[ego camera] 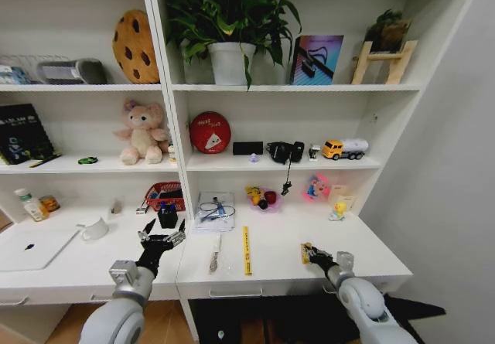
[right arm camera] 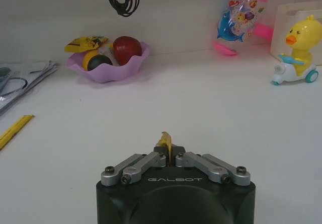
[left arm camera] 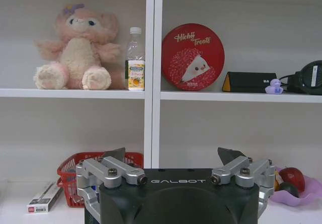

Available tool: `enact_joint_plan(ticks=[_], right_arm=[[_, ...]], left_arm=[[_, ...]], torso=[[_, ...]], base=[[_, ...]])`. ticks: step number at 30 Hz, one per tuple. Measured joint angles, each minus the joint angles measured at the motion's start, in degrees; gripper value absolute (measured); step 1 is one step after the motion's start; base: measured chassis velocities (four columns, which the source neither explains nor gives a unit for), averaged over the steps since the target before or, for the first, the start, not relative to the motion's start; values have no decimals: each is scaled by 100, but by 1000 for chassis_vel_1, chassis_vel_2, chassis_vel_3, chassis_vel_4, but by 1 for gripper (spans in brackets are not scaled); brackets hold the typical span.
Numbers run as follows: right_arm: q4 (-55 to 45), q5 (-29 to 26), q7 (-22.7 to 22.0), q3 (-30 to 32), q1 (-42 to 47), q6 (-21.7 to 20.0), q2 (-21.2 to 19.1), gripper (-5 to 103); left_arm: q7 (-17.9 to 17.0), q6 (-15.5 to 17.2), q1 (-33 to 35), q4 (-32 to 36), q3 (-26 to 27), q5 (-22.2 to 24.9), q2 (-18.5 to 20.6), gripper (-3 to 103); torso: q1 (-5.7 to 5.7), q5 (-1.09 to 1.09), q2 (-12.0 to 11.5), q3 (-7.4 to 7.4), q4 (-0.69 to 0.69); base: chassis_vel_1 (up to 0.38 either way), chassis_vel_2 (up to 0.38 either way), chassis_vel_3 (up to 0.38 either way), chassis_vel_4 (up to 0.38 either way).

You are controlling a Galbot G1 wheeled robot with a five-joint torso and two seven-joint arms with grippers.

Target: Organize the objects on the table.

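Observation:
On the white table [ego camera: 278,270], my right gripper [ego camera: 308,251] rests low near the front right, shut on a small yellow item [right arm camera: 165,142] that pokes out between its closed fingers [right arm camera: 151,159]. My left gripper [ego camera: 161,238] hovers open left of centre, just in front of a black block [ego camera: 168,216] and a red basket [ego camera: 164,195]; in the left wrist view its gripper [left arm camera: 174,156] holds nothing. A silver laptop [ego camera: 31,247] lies closed at the far left. A slim wrapped pen-like item [ego camera: 214,256] and a yellow ruler [ego camera: 246,250] lie between the arms.
A purple bowl of fruit [right arm camera: 108,65], a pink toy [right arm camera: 244,17] and a yellow duck toy [right arm camera: 297,48] stand along the back. Papers with cables [ego camera: 215,209] lie mid-table. A white cup [ego camera: 94,228] and bottles [ego camera: 31,203] sit near the laptop. Shelves rise behind.

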State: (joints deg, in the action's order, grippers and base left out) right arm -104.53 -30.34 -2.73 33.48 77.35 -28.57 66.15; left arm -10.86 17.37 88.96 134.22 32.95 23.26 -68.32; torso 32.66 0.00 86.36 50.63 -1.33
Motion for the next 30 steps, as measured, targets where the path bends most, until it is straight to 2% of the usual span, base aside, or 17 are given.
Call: enact_joint_plan(ticks=[1, 3, 6, 7, 9, 10, 13, 17, 18, 22, 24, 26, 30], right_arm=[[-3, 25, 5, -7, -1, 22, -12, 2], [-11, 64, 20, -15, -2, 64, -22, 2], [-48, 389, 304, -75, -66, 514, -143, 1], [-48, 389, 304, -75, -66, 514, -143, 1], [-56, 509, 679, -198, -262, 769, -357, 0], [-56, 509, 679, -198, -262, 769, -357, 0], [129, 522, 1284, -582, -823, 1133, -764, 0], [513, 267, 1719, -1149, -1586, 1403, -1082, 0], [513, 267, 1719, -1149, -1586, 1403, -1082, 0], [1195, -188, 1807, -1986, -2631, 1475, -1177, 0], [1281, -219, 1798, -2062, -2758, 1469, -1175, 0], [1787, -422, 1701, -2486, -3510, 1411, -1117, 0], [2272, -590, 1620, -2831, -4075, 1409, -1032, 0]], left_arm=[[0, 0, 0, 0, 0, 0, 0, 100], [0, 0, 0, 0, 0, 0, 0, 100], [0, 0, 0, 0, 0, 0, 0, 100], [0, 0, 0, 0, 0, 0, 0, 100], [0, 0, 0, 0, 0, 0, 0, 100], [0, 0, 0, 0, 0, 0, 0, 100], [0, 0, 0, 0, 0, 0, 0, 100], [0, 0, 0, 0, 0, 0, 0, 100], [0, 0, 0, 0, 0, 0, 0, 100], [-1, 1, 0, 0, 0, 0, 0, 100], [2, 0, 0, 0, -1, 0, 0, 100], [1, 1, 0, 0, 0, 0, 0, 100], [0, 0, 0, 0, 0, 0, 0, 100]], torso=[[0, 0, 0, 0, 0], [0, 0, 0, 0, 0], [0, 0, 0, 0, -1], [0, 0, 0, 0, -1], [0, 0, 0, 0, -1], [0, 0, 0, 0, -1], [0, 0, 0, 0, 0], [0, 0, -1, 1, 0], [0, 0, -1, 1, 0], [0, 2, 0, 1, 0], [0, 2, -1, 1, 0], [0, 0, -1, 1, 1], [1, -2, -1, 1, 1]], base=[[0, 0, 0, 0], [0, 0, 0, 0], [0, 0, 0, 0], [0, 0, 0, 0], [0, 0, 0, 0], [0, 0, 0, 0], [0, 0, 0, 0], [0, 0, 0, 0], [0, 0, 0, 0], [0, 0, 0, 0], [0, 0, 0, 0], [0, 0, 0, 0], [0, 0, 0, 0]])
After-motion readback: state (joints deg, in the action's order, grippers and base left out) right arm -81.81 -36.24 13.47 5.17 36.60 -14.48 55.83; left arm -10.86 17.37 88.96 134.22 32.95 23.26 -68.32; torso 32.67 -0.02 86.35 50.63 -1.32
